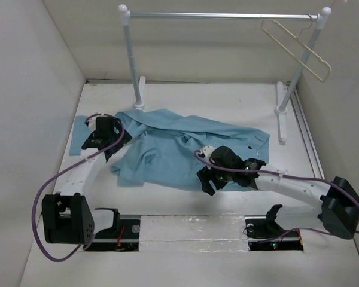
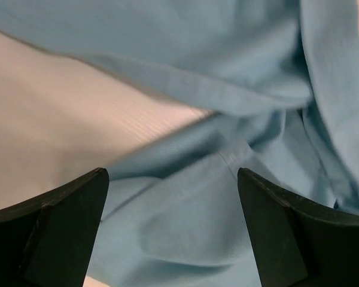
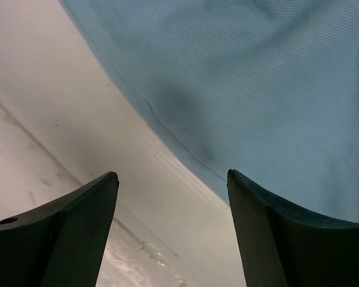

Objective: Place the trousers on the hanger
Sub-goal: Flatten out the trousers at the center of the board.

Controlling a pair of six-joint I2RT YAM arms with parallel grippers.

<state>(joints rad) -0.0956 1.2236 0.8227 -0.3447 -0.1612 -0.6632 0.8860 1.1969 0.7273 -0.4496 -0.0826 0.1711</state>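
Trousers [image 1: 179,143] lie crumpled mid-frame on the table [image 1: 227,101]; the hanger [image 1: 292,52] hangs upper right on the rail [image 1: 227,15]. Left gripper [image 2: 173,197] and right gripper [image 3: 172,197] both spread wide, pinching nothing.

— What are the trousers [image 1: 179,146] made of?
— Thin sky-blue cloth, matt and finely woven, wrinkly, with stitched hems.
— And the surface [image 1: 227,101] under them?
— White, smooth, a dull sheen, faintly scuffed at six o'clock.
— The rail [image 1: 221,15] at twelve o'clock?
— A shiny metal bar on white posts. At one o'clock, the hanger [image 1: 296,45] is pale beige and smooth; its material I can't tell.
— The claws?
— The left claw [image 2: 172,179] and right claw [image 3: 172,176] look like matt black plastic.
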